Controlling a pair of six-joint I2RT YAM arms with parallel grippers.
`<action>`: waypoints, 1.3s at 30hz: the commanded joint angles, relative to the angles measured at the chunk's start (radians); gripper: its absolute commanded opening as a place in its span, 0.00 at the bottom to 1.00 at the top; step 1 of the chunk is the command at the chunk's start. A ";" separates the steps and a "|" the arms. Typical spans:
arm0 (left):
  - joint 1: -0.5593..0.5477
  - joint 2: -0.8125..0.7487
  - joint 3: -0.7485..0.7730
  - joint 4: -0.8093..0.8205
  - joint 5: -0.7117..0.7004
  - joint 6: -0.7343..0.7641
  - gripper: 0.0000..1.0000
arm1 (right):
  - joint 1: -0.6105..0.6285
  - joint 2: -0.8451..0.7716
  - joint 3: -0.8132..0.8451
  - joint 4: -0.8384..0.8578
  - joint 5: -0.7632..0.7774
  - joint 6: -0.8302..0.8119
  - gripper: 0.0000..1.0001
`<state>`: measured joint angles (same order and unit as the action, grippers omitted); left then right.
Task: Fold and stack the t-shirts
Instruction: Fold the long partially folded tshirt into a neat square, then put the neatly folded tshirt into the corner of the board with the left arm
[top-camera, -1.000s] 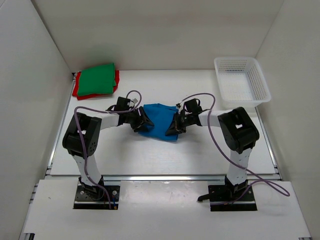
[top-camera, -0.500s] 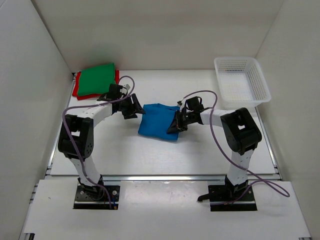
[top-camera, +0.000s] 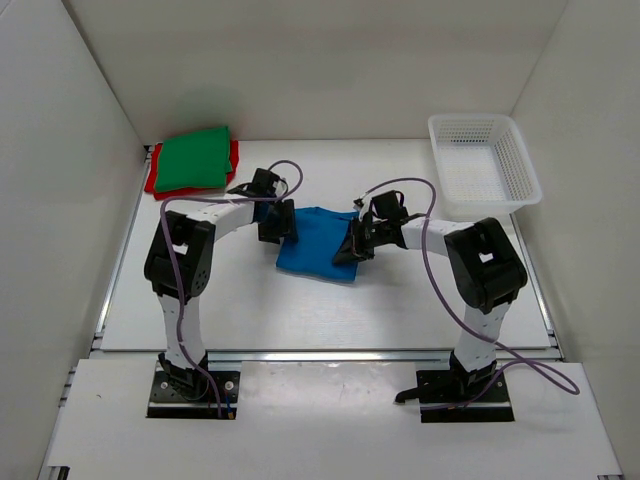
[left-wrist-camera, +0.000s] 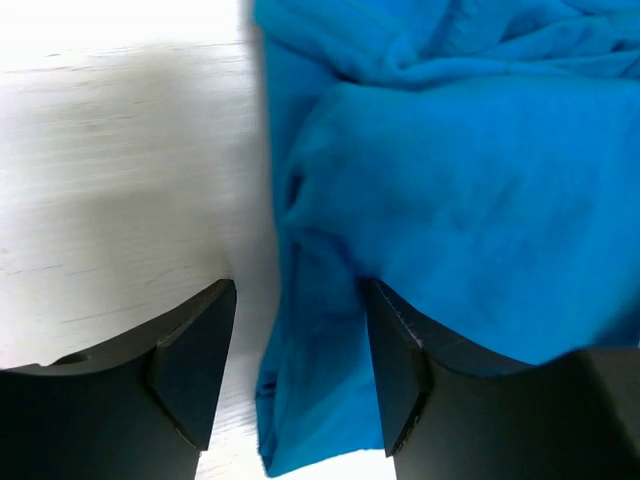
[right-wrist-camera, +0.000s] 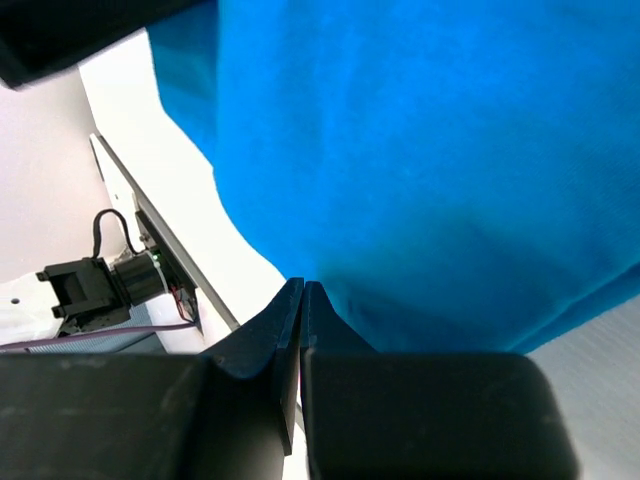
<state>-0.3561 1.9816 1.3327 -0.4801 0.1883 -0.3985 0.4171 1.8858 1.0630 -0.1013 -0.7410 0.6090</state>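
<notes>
The bright blue t-shirt (top-camera: 315, 248) lies folded in the middle of the table. It fills much of the left wrist view (left-wrist-camera: 450, 170) and the right wrist view (right-wrist-camera: 420, 150). My left gripper (top-camera: 279, 223) is open at the shirt's left edge, and that edge (left-wrist-camera: 300, 400) lies between its fingers (left-wrist-camera: 190, 350). My right gripper (top-camera: 352, 246) is shut at the shirt's right edge, its tips (right-wrist-camera: 303, 300) against the cloth. No cloth shows between its jaws. The green t-shirt (top-camera: 195, 157) lies folded on the folded red t-shirt (top-camera: 153, 182) at the far left.
A white mesh basket (top-camera: 483, 165) stands at the far right corner. White walls close in the table on the left, back and right. A metal rail (top-camera: 330, 355) runs along the near edge.
My left gripper swung out left toward the green shirt, then came back to the blue shirt's left edge. The blue shirt's left side now lies flatter. The right gripper has barely moved.
</notes>
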 joint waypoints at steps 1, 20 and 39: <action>-0.052 0.072 0.020 -0.098 -0.090 0.046 0.65 | -0.005 -0.068 0.003 0.041 -0.006 0.006 0.00; -0.014 0.207 0.457 -0.406 -0.260 0.182 0.00 | -0.109 -0.358 0.029 0.026 0.008 0.029 0.00; 0.318 0.395 1.159 -0.330 -0.171 0.244 0.00 | -0.121 -0.324 0.025 0.009 -0.009 0.005 0.00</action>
<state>-0.0685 2.4359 2.4943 -0.9131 -0.0265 -0.1631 0.2863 1.5391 1.0847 -0.1196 -0.7311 0.6277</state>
